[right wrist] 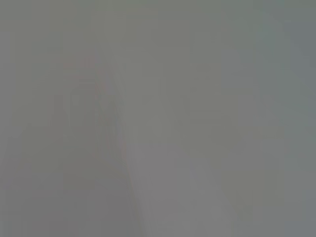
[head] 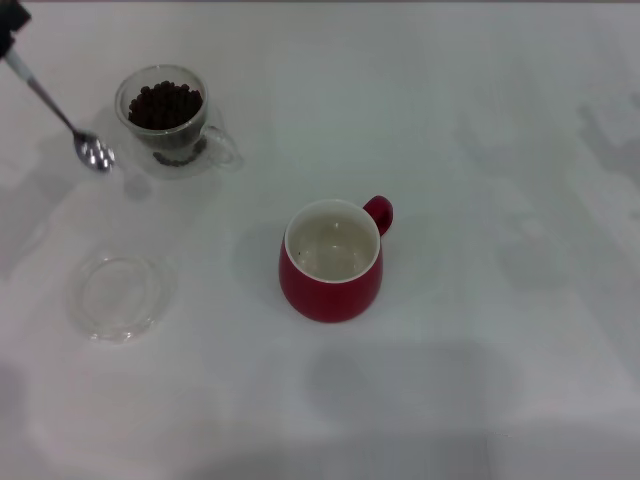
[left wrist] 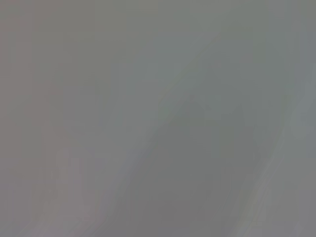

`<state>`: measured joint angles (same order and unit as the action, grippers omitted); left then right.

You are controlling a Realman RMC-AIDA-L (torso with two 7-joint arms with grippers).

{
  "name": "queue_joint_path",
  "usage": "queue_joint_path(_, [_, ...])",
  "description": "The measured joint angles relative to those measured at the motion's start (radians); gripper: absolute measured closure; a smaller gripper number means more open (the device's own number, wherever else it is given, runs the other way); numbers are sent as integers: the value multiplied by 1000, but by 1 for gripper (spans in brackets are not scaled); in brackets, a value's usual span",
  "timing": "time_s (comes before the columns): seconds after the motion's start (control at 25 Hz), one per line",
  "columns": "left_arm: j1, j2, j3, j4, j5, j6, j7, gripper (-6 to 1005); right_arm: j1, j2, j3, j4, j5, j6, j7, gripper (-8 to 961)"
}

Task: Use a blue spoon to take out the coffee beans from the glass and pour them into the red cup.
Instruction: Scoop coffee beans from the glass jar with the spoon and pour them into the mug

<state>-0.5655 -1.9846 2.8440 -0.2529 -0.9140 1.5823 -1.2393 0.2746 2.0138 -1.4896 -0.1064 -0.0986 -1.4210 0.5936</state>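
Head view: left tool grips the spoon, poised beside the glass of beans. Next, probably scoop, then carry to the cup.

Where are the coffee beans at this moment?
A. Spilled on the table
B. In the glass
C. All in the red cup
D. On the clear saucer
B: the head view shows the dark coffee beans piled inside the glass, the spoon's bowl carries none, and the red cup shows only its pale interior, with no pile of beans.
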Motion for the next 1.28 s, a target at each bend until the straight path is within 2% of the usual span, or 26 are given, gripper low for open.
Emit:
queue_joint_path(0.28, [-74, -3, 0, 0, -88, -29, 82, 864, 0, 0, 0, 1, 3, 48, 0, 90])
queue_joint_path(0.48, [-128, -23, 0, 13, -132, -166, 134, 864, 0, 0, 6, 0, 4, 64, 0, 90])
queue_joint_path(0.64, [-156, -26, 1, 63, -131, -273, 199, 864, 0, 0, 7, -3, 4, 74, 0, 90])
queue_joint_path(1.04, [-196, -47, 2, 97, -92, -403, 319, 863, 0, 0, 8, -2, 29, 99, 0, 91])
queue_joint_path(1.28, [-198, -57, 1, 131, -90, -433, 400, 864, 0, 0, 8, -3, 30, 100, 0, 91])
